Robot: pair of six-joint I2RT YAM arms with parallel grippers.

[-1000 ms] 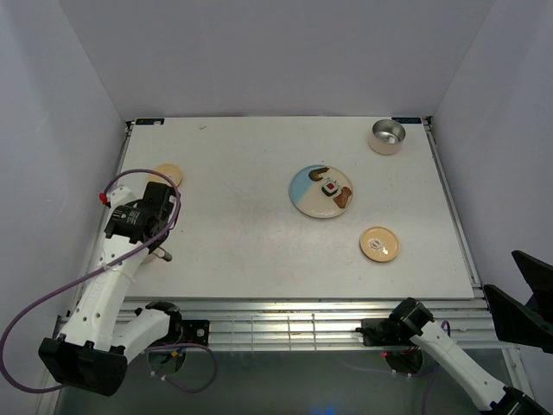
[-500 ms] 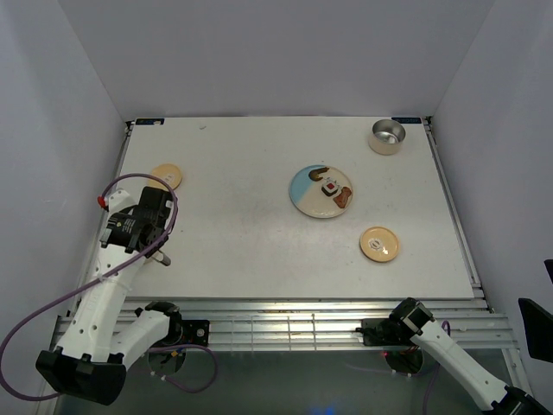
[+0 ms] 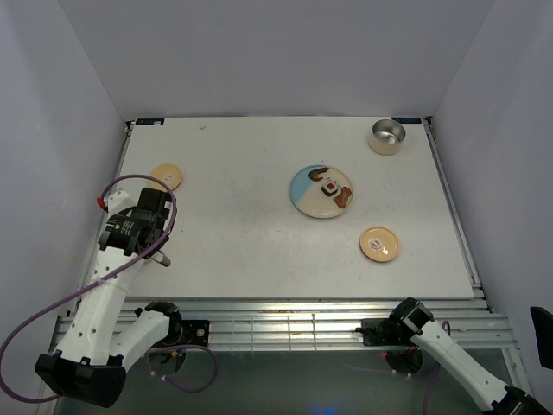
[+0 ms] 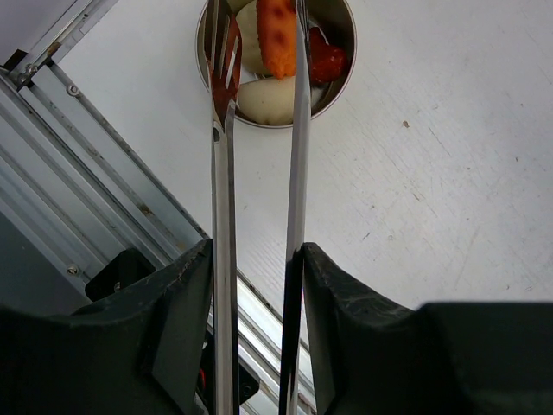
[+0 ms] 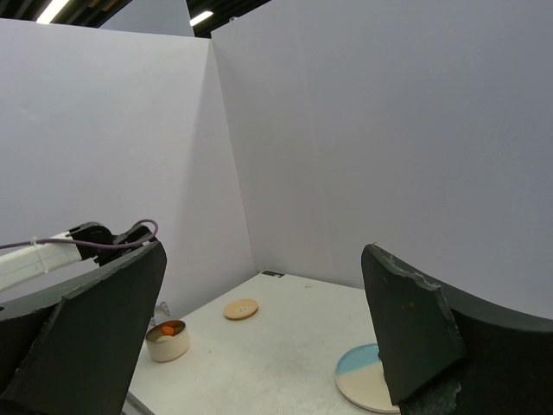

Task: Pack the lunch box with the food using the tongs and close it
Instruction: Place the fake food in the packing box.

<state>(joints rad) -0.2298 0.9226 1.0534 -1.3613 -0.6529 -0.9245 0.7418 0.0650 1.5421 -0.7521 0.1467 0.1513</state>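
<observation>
Clamping one tongs [image 4: 298, 173] above one tin [image 4: 346, 78] of food [image 4: 276, 35], left hand [image 4: 257, 259]; right hand [image 5: 263, 259] splayed

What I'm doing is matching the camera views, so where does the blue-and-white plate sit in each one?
Top external: the plate lies just right of the picture's centre.
Left wrist: not in it.
Right wrist: the plate sits at the bottom edge, right of centre, partly hidden by the gripper finger.
Shared landmark: the tan round lid, far left in the top view and left of centre in the right wrist view.
</observation>
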